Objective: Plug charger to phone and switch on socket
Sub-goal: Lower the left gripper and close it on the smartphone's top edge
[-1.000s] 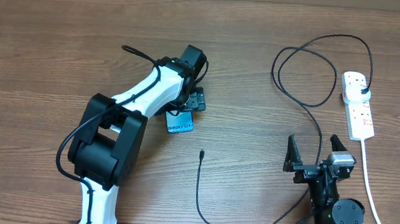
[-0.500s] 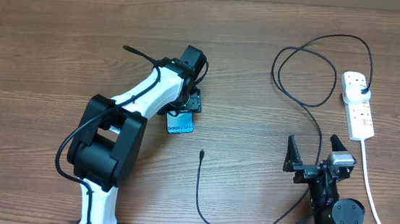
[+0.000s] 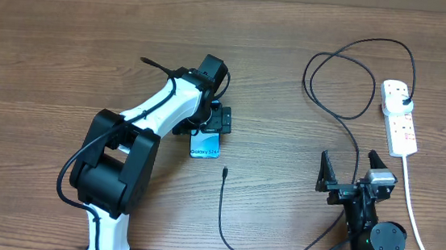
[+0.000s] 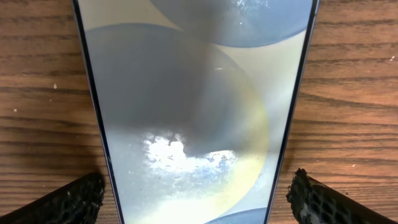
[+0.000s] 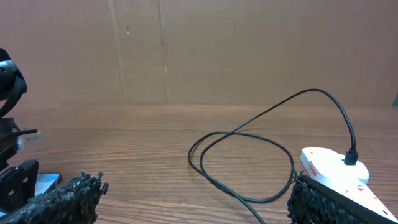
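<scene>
The wooden surface (image 3: 52,45) is carrying everything. Over the last second the left pincer (image 4: 196,200) has been swinging the slim, lit blue-white smartphone (image 3: 205,146) toward five o'clock and turning it squarer. The phone is now lying flat just left of centre, nearer the connector tip. The pincer is standing open, straddling the phone without squeezing it. Judging from this, the port is being lined up, and plugging in is not yet done. The long thin black charger cable (image 3: 223,186) is trailing from that tip toward the white elongated power strip (image 3: 398,118) at two o'clock, its plug already seated. The right pincer (image 3: 352,170) is waiting open at five o'clock.

Count: one phone, one charger, one socket strip, two pincers.
</scene>
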